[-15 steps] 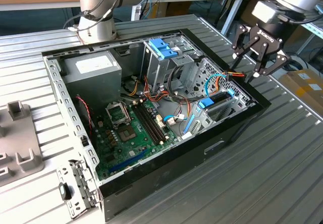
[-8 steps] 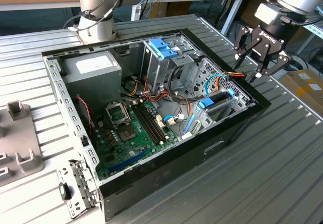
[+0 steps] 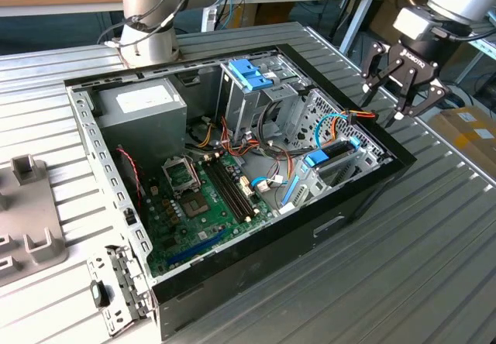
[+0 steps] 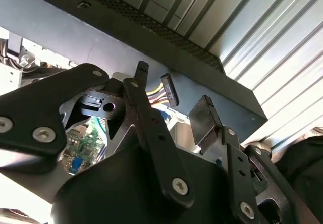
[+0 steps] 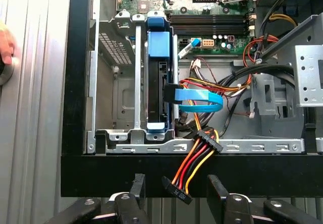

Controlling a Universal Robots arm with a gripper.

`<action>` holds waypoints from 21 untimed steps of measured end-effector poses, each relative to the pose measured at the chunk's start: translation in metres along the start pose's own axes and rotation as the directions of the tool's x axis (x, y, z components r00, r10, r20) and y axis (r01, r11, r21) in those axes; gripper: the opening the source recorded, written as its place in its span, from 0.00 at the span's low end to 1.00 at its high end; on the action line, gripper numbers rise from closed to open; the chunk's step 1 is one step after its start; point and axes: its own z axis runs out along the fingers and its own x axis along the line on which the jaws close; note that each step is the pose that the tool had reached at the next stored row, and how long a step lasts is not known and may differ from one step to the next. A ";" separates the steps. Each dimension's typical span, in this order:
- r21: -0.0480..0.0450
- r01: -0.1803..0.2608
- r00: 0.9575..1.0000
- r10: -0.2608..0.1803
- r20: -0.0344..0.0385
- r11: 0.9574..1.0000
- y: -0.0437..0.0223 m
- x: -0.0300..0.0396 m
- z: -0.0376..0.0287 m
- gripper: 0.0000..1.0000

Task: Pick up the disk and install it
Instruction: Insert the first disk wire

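a ribbed grey metal table (image 3: 434, 266) carries an open computer case (image 3: 232, 266), lying on its side, with workbenches behind it. going from the exterior view's left: a grey plastic fixture (image 3: 31, 228) lies on the table, then inside the case come the power supply (image 3: 143, 111), the green motherboard (image 3: 201, 197), and an upright metal drive cage (image 3: 252, 100) with a blue handle piece on top. further right, the disk (image 3: 335, 156) sits on its edge in a bay near the case's wall, with its light-blue carrier around it and a thin blue cable (image 5: 202, 99) going to it. the gripper (image 3: 401, 90) hangs above the case's right edge, its fingers (image 5: 218, 191) spread apart and holding nothing; a loose power connector (image 5: 176, 189) lies between them in the first wrist view. i judge the disk to be stiff, rather heavy and sensitive to shocks; the plastic side rails look the safer place to grip.
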 end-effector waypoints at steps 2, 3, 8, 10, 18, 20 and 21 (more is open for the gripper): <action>0.000 0.000 1.000 0.000 -0.001 1.000 -0.0010 0.0000 0.0001 0.60; 0.000 0.000 1.000 0.000 -0.001 1.000 -0.0010 0.0000 0.0002 0.60; 0.000 0.001 1.000 -0.001 0.000 1.000 -0.0011 0.0000 0.0003 0.60; 0.000 0.000 1.000 0.000 0.000 1.000 -0.0011 0.0000 0.0003 0.58; 0.000 0.001 1.000 -0.001 0.000 1.000 -0.0011 0.0000 0.0005 0.31; 0.000 0.001 1.000 -0.001 -0.001 1.000 -0.0011 0.0000 0.0005 0.31; 0.000 0.001 1.000 -0.001 0.000 1.000 -0.0011 0.0000 0.0005 0.31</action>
